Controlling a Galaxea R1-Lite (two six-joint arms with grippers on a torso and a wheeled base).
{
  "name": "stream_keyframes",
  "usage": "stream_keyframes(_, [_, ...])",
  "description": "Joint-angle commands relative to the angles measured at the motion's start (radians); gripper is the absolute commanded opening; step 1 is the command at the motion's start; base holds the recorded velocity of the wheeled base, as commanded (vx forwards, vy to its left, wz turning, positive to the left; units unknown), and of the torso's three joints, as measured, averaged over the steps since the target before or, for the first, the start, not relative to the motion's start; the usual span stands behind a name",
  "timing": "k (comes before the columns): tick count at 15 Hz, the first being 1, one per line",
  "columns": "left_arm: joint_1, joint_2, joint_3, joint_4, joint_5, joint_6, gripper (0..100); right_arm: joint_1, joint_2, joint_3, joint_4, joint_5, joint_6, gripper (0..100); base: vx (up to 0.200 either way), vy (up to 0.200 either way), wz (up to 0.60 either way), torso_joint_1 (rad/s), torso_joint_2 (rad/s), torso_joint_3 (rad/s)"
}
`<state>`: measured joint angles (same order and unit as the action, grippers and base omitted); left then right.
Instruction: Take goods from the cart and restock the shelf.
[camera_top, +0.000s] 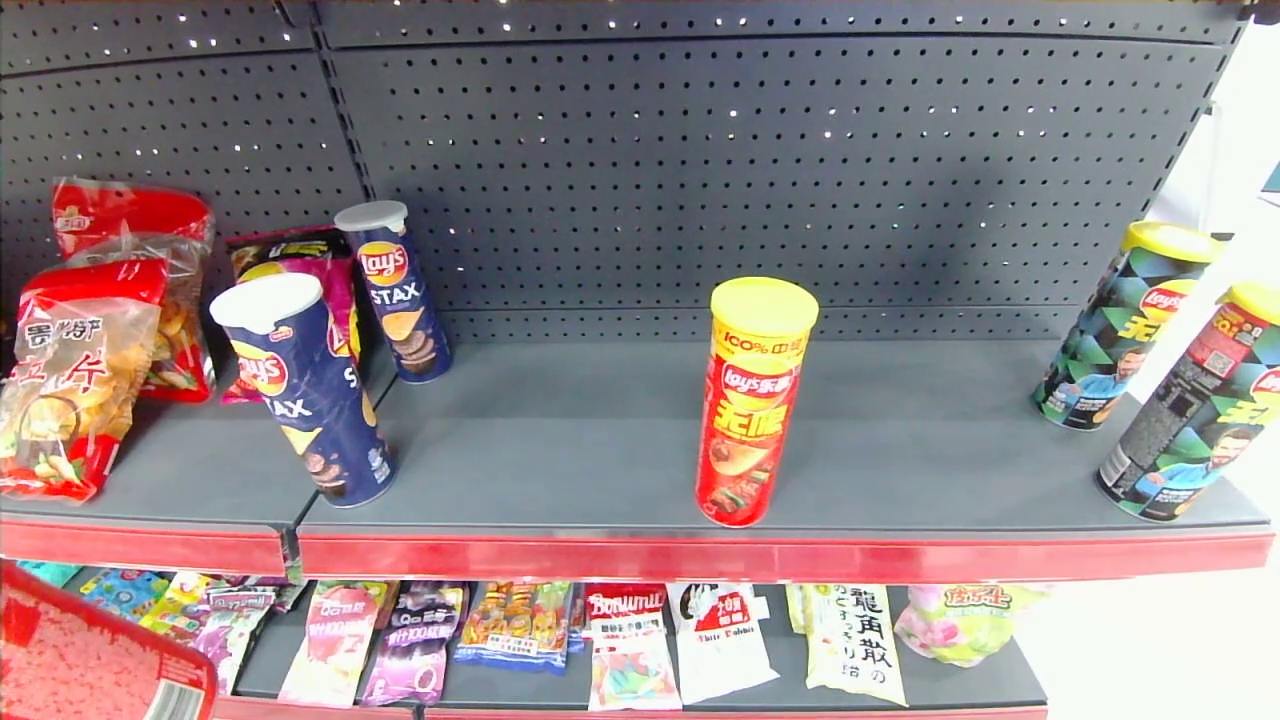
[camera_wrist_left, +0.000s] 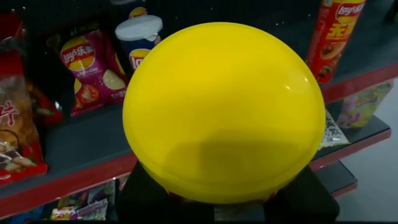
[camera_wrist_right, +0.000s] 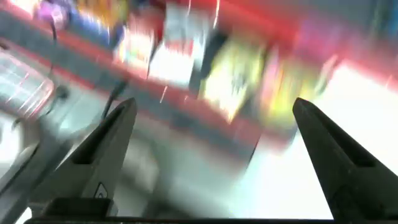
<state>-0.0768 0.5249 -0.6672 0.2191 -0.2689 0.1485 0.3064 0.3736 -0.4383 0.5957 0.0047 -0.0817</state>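
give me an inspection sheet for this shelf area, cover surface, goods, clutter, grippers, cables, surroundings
surface: grey upper shelf with a red front edge, bare in the middle.
job's things: red can stands near the front; two blue cans to its left; two teal cans at the right end; yellow-lidded can off the shelf.
clutter: snack bags at the shelf's left end.
grippers: left gripper shut on the yellow-lidded can; right gripper open, holding nothing.
cables: thin black ones at the left of the right wrist view.
surroundings: dark pegboard behind; lower shelf with packets.
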Motion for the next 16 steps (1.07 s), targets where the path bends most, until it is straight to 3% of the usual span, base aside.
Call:
stream_keyframes(1, [0.000, 0.015, 0.005, -0.003, -0.023, -0.001, 0, -0.125, -0.165, -0.103, 0.119, -0.065, 0.214, 100, 0.000, 0.000, 0.00, 0.000, 0.00, 0.000])
stream_keyframes(4, [0.000, 0.027, 0.000, -0.004, -0.067, -0.001, 0, -0.130, -0.275, -0.010, 0.114, -0.193, 0.138, 100, 0.000, 0.000, 0.00, 0.000, 0.00, 0.000])
stream_keyframes(5, [0.000, 0.023, 0.005, -0.004, -0.069, -0.001, 0, -0.130, -0.274, 0.027, 0.059, -0.267, 0.138, 100, 0.000, 0.000, 0.00, 0.000, 0.00, 0.000])
stream_keyframes(7, [0.000, 0.029, 0.006, -0.004, -0.075, -0.001, 0, -0.135, -0.256, 0.101, -0.067, -0.292, 0.138, 100, 0.000, 0.000, 0.00, 0.000, 0.00, 0.000])
stream_keyframes(9, [0.000, 0.041, 0.003, -0.004, -0.081, -0.001, 0, -0.279, -0.065, 0.122, -0.182, -0.342, 0.186, 100, 0.000, 0.000, 0.00, 0.000, 0.00, 0.000])
stream_keyframes(10, [0.000, 0.041, 0.005, -0.004, -0.081, -0.001, 0, -0.378, -0.033, 0.147, -0.229, -0.334, 0.203, 100, 0.000, 0.000, 0.00, 0.000, 0.00, 0.000])
stream_keyframes(12, [0.000, 0.041, 0.005, -0.006, -0.079, -0.001, 0, -0.437, -0.084, 0.259, -0.307, -0.330, 0.189, 100, 0.000, 0.000, 0.00, 0.000, 0.00, 0.000])
stream_keyframes(13, [0.000, 0.041, 0.005, -0.015, -0.078, -0.001, 0, -0.354, -0.298, 0.354, -0.470, -0.239, 0.140, 100, 0.000, 0.000, 0.00, 0.000, 0.00, 0.000])
stream_keyframes(14, [0.000, 0.040, 0.009, -0.026, -0.078, -0.001, 0, -0.300, -0.352, 0.360, -0.484, -0.193, 0.106, 100, 0.000, 0.000, 0.00, 0.000, 0.00, 0.000])
stream_keyframes(16, [0.000, 0.035, 0.017, -0.034, -0.078, -0.001, 0, -0.305, -0.372, 0.366, -0.495, -0.126, 0.065, 100, 0.000, 0.000, 0.00, 0.000, 0.00, 0.000])
